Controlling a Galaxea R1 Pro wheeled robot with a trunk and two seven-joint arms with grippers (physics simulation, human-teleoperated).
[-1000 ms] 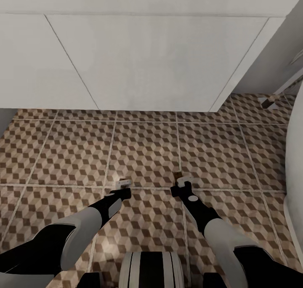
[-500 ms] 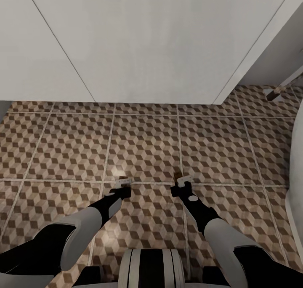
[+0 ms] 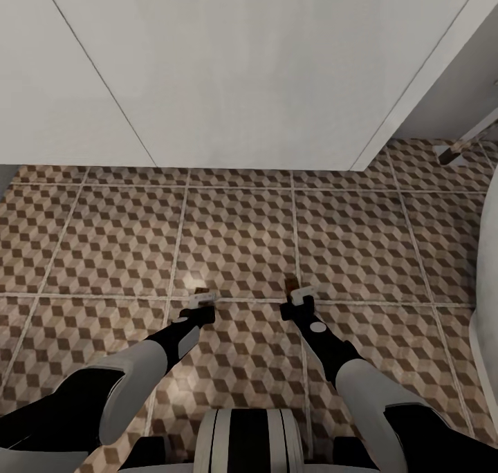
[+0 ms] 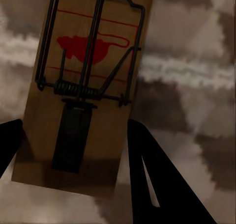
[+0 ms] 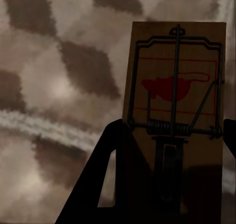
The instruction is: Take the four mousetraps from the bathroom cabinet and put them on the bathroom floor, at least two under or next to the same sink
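A mousetrap [image 4: 83, 86] is clamped in each hand (left [image 3: 201, 305], right [image 3: 297, 301]); both should be lowered flat onto the bathroom floor [image 3: 235, 238] below before release.

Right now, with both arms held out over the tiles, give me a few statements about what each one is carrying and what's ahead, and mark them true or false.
1. The left gripper holds a mousetrap between its fingers. True.
2. The right gripper is empty. False: it grips a second mousetrap.
3. Both mousetraps lie flat on the bathroom floor. False: they are gripped in the fingers.
4. A white boxy unit stands ahead. True.
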